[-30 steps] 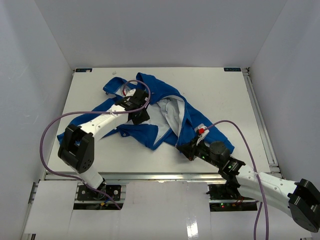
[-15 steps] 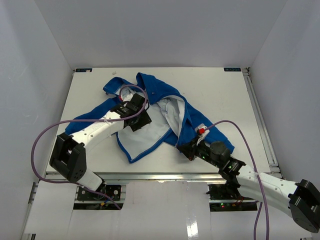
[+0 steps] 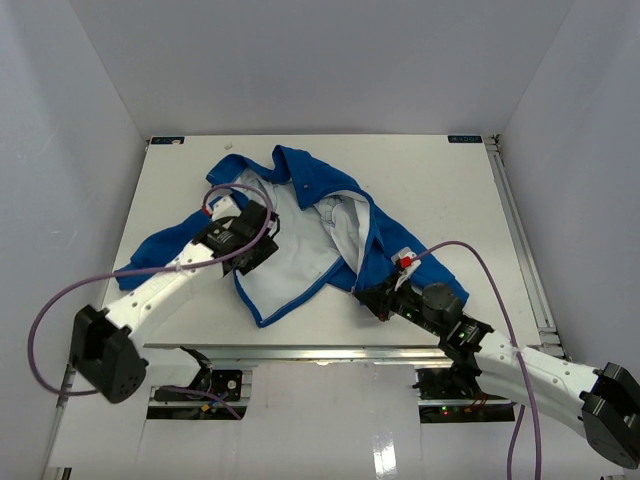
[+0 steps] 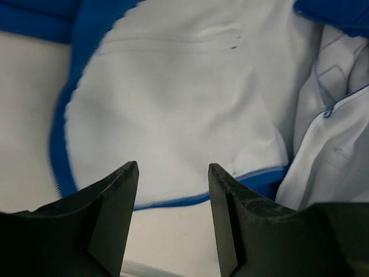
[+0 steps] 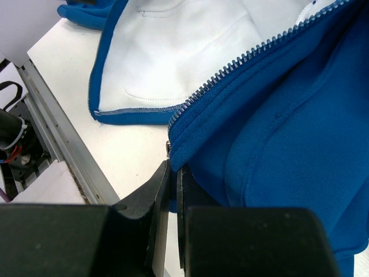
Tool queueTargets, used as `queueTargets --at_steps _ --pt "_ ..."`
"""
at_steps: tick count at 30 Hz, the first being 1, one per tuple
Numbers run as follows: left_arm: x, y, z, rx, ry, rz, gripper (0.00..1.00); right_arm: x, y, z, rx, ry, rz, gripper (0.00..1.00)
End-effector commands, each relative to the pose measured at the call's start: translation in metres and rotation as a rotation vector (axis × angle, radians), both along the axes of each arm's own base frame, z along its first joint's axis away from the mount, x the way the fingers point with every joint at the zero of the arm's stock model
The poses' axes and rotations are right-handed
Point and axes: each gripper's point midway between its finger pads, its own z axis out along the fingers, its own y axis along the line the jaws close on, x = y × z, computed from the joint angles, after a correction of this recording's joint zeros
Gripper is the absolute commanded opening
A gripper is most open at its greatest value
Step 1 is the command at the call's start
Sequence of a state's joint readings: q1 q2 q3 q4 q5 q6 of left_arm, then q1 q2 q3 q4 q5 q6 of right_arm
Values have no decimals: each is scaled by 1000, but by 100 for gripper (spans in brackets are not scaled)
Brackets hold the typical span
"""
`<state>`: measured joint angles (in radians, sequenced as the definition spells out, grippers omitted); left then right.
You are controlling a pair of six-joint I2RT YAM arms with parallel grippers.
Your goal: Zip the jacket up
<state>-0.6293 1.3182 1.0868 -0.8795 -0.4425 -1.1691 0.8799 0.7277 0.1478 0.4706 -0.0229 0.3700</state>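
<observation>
Sprawling soft blue jacket [image 3: 310, 180], toothed zipper edge [image 5: 253, 52]

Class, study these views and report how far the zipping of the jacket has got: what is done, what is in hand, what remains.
Done: the jacket lies opened out, its pale lining facing up.
In hand: the right gripper pinches the hem at the lower end of the zipper teeth. The left gripper hangs open over the lining, holding nothing.
Left: the front edges lie apart, so joining and zipping both remain.
</observation>
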Motion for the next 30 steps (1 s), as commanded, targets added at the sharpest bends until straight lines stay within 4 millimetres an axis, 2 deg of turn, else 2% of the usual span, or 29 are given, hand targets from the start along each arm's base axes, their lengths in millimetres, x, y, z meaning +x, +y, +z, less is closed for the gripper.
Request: queueTargets --at_steps 1,4,6,11,15,18,21,25,29,30 --pt "-38 29 -25 -36 -28 33 63 -1 2 15 45 -36 10 9" --pt "-50 22 -38 -136 -74 -28 63 -2 1 17 50 -39 12 9" --pt "-62 28 -56 -139 -58 -26 61 -2 1 18 50 -39 14 9" --pt "-77 41 -79 -143 -38 19 59 -3 2 19 55 -37 19 9" --pt "-80 37 -90 -156 -35 -15 62 -3 2 19 54 -38 19 9" --pt "-71 24 -95 -191 -69 -64 63 -3 2 18 55 -36 19 9" --pt "-62 13 -99 -192 -83 -122 58 -3 2 18 55 -37 19 9" --pt "-39 -8 -67 -189 -126 -204 51 -3 1 14 49 -34 12 9" --pt "-16 -35 -32 -218 -169 -276 51 -1 2 11 36 -31 10 9" --pt "-13 -41 -33 -211 -157 -299 52 0 3 12 36 -35 11 9"
